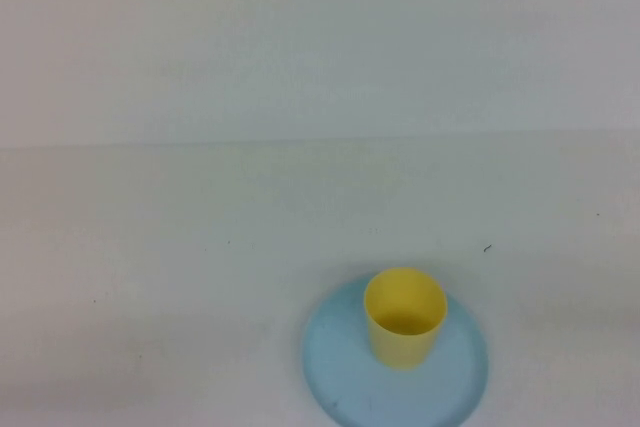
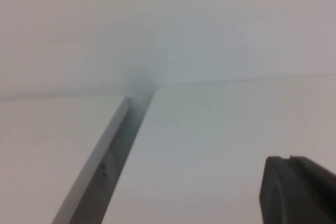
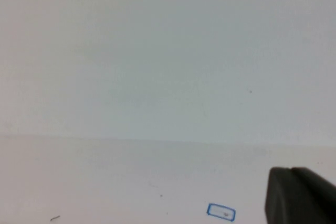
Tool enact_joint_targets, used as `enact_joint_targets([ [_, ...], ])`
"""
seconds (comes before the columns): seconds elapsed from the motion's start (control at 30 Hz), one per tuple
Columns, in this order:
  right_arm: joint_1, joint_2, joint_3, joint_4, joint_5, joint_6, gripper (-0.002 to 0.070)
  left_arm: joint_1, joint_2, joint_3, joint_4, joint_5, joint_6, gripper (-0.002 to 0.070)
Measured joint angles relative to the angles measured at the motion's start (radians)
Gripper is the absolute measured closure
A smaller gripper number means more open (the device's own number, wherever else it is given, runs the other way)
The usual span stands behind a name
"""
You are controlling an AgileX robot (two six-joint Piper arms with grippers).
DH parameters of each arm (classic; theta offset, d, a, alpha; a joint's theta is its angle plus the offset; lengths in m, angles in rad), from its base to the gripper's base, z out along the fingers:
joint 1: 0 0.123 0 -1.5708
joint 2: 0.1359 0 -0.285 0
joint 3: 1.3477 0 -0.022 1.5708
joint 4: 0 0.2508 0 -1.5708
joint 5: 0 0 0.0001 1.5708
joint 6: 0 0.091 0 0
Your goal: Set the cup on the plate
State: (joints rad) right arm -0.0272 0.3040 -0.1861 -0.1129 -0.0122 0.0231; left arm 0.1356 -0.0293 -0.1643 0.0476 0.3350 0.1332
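The left gripper [image 2: 296,190] is hanging over bare white bench [image 1: 200,247], fingers closed on nothing. The yellow cup [image 1: 404,317] is standing upright on the light-blue plate [image 1: 340,362]. The right gripper [image 3: 299,195] is likewise sitting closed and empty.

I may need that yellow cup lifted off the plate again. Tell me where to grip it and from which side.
Grip the yellow cup by its rim, from above, one finger inside the open mouth and one outside. It stands upright on the light-blue plate, whose raised rim hampers a low side approach. Both grippers are shut and away from it: the left gripper and the right gripper show only in their wrist views.
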Motion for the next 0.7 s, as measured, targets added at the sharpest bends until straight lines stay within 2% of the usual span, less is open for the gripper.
enact_joint_targets([
  [0.07,-0.016,-0.068,0.049,0.005,-0.002,0.014,0.0660,0.000,0.000,0.000,-0.174,0.026,0.250,0.0673],
  [0.13,-0.021,-0.120,0.098,0.008,0.001,0.046,0.0660,0.000,0.000,0.000,-0.221,0.053,0.325,0.0673],
  [0.3,-0.023,-0.212,0.192,0.015,0.056,0.106,0.0660,0.000,0.000,0.050,-0.213,0.036,0.267,0.0673],
  [0.5,-0.024,-0.263,0.213,0.016,0.198,0.106,0.0661,0.002,0.000,0.202,-0.220,-0.143,0.265,0.0673],
  [0.7,-0.024,-0.263,0.213,-0.014,0.310,0.103,0.0661,0.002,-0.002,0.197,-0.253,0.003,0.254,0.0673],
])
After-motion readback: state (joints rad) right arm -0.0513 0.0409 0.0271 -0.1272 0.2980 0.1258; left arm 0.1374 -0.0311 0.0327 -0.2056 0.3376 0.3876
